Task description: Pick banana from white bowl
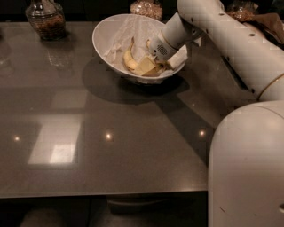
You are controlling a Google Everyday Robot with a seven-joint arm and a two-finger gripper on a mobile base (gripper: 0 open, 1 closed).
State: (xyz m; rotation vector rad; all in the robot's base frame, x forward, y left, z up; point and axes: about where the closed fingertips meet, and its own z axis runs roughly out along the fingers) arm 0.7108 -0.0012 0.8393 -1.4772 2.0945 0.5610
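The white bowl stands at the far middle of the dark table, lined with crumpled white paper. A yellow banana lies inside it, curved, toward the bowl's front. My gripper reaches down into the bowl from the right, right against the banana's right end. Its tip is partly hidden by the wrist and the bowl's contents. The white arm runs back to the upper right.
A glass jar with brown contents stands at the far left. Another jar stands behind the bowl. Brown items lie at the far right. The robot's white body fills the lower right. The table's front edge is near.
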